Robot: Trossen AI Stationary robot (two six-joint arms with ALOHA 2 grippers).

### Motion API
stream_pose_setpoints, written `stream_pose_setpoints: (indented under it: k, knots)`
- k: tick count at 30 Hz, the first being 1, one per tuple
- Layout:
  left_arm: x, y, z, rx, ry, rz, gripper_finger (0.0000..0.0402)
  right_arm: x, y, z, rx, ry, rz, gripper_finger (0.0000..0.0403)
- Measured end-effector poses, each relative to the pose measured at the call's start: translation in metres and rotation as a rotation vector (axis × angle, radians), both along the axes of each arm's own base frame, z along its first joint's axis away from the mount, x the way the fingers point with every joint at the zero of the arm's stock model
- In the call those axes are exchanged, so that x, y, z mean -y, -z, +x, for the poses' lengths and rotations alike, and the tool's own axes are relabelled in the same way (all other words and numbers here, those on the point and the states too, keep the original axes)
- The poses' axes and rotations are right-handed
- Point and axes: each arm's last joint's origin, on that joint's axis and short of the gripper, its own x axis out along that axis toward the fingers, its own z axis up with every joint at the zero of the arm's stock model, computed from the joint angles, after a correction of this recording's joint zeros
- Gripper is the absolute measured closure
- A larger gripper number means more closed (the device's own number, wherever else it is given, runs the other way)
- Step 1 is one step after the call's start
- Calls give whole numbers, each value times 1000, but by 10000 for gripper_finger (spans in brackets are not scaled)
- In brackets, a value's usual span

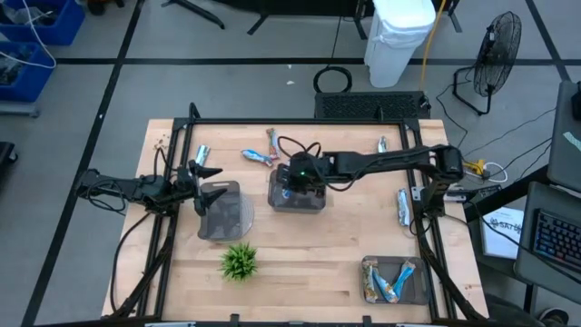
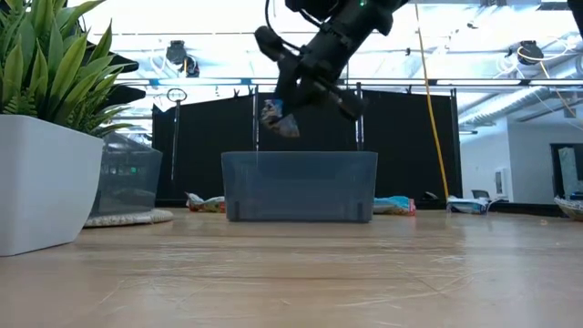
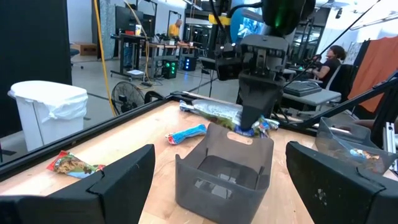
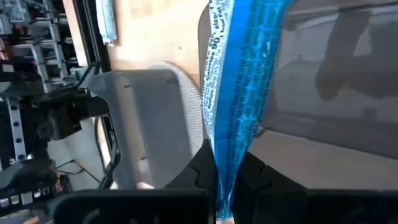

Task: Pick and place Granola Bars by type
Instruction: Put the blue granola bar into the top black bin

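Item in hand: one blue-wrapped granola bar (image 4: 239, 93), pinched at its end by the right gripper (image 4: 225, 180), jaws closed on the foil, hanging over the middle grey tray (image 1: 297, 193). Step: placing. Next move, likely: lower and release inside the walls. Left gripper (image 1: 193, 173) spread wide, empty, waiting beside the left tray (image 1: 224, 210).

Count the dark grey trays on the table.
3. One left of centre, next to the plant; one at centre; one in the right-side corner, holding bars. None seem hidden.
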Motion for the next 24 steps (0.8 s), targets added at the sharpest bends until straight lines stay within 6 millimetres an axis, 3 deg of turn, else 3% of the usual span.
stream_pose_setpoints:
  k: [12, 24]
  knots:
    - [0, 0, 0, 0, 0, 0, 41, 0, 35, 18, -28, -32, 70, 396]
    - [0, 0, 0, 0, 0, 0, 41, 0, 49, 23, -49, -52, 93, 396]
